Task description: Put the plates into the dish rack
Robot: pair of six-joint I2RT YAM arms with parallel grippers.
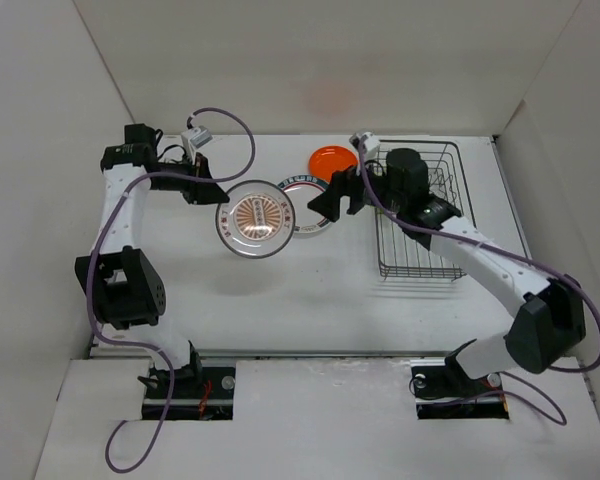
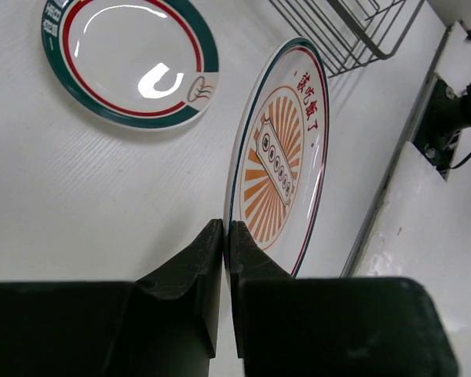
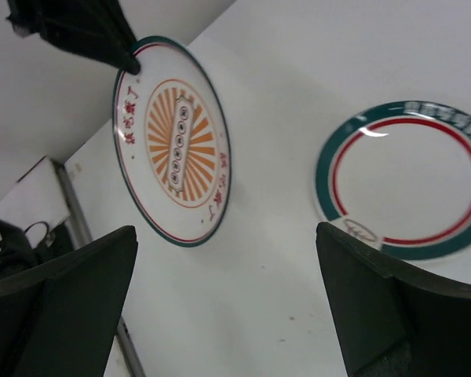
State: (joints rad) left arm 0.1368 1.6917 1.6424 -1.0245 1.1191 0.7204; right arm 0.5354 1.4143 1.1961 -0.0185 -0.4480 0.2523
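Note:
My left gripper (image 1: 218,198) (image 2: 226,228) is shut on the rim of the white plate with the orange sunburst centre (image 1: 255,220) (image 2: 279,157) (image 3: 177,141), which it holds tilted above the table. The larger white plate with a green-red band (image 1: 308,205) (image 2: 129,59) (image 3: 412,181) lies flat just to its right. Behind that lies a small orange plate (image 1: 332,160). Over the banded plate's right side my right gripper (image 1: 320,208) (image 3: 226,229) hangs wide open, holding nothing. The silver-grey wire dish rack (image 1: 425,215) (image 2: 353,27) stands at the right.
My right arm (image 1: 460,245) reaches across the rack's left side. White walls close in the table at the back and on both sides. A metal strip (image 2: 392,173) runs along the table's near edge, with both arm bases below it.

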